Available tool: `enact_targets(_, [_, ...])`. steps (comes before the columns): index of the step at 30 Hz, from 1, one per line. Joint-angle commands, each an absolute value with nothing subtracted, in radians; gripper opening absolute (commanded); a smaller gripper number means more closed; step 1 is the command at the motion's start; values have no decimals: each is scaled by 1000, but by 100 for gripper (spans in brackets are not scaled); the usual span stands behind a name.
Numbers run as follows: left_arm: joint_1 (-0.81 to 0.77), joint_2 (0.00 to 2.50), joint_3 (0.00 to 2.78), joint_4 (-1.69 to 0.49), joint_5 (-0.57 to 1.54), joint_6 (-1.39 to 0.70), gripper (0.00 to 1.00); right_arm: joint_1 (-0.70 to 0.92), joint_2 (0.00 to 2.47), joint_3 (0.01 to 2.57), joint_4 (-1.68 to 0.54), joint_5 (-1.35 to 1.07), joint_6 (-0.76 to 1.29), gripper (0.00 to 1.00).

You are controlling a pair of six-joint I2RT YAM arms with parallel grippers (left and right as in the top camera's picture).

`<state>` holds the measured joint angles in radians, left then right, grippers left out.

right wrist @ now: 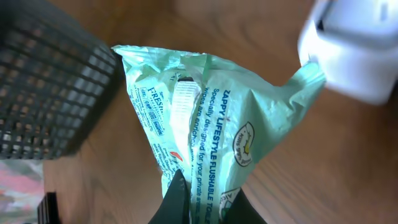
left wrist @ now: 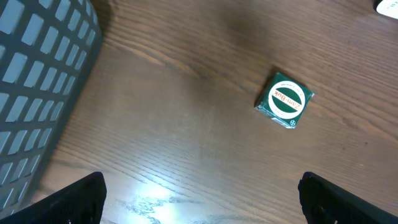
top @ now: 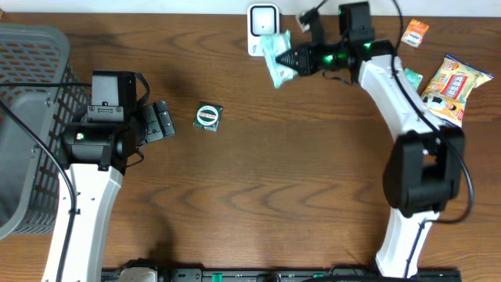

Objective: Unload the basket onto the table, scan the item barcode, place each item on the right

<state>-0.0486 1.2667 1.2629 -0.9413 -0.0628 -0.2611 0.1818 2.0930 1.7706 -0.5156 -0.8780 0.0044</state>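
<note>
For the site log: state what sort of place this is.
Probably a mock shop checkout: a white barcode scanner, a grey basket, and packaged goods such as the snack bag on a wooden table.

Brown wood-grain counter [top: 258,188] with scattered goods.
A grey mesh basket [top: 31,63] stands at its left edge, a green square box [top: 208,117] lies nearby, a white scanner [top: 262,19] sits at the far edge, and an orange packet [top: 415,33], small green packet [top: 411,78] and yellow snack bag [top: 454,86] lie far right.

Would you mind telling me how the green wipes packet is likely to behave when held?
Probably floppy: the wipes packet crumples where the right gripper pinches it. Its glossy film looks slippery, so it may slide. Likely light, held by one edge.
</note>
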Motion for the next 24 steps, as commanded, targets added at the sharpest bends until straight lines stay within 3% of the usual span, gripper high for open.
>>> enact_targets(1, [-45, 1262, 1268, -945, -76, -255, 98, 205, 2046, 1787, -497, -867, 55, 1])
enact_targets(8, [-45, 1262, 1268, -945, -76, -255, 98, 249, 2048, 1786, -496, -520, 82, 1])
enact_targets(9, [-45, 1262, 1268, -945, -76, -255, 98, 262, 2048, 1786, -496, -422, 81, 1])
enact_targets(12, [-45, 1262, 1268, -945, -76, -255, 98, 344, 2059, 1785, -469, 172, 15, 1])
enact_targets(14, [-45, 1262, 1268, -945, -76, -255, 98, 372, 2074, 1786, -415, 301, -64, 1])
enact_targets(24, [-45, 1262, 1268, -945, -76, -255, 98, 442, 2162, 1786, -116, 404, -393, 1])
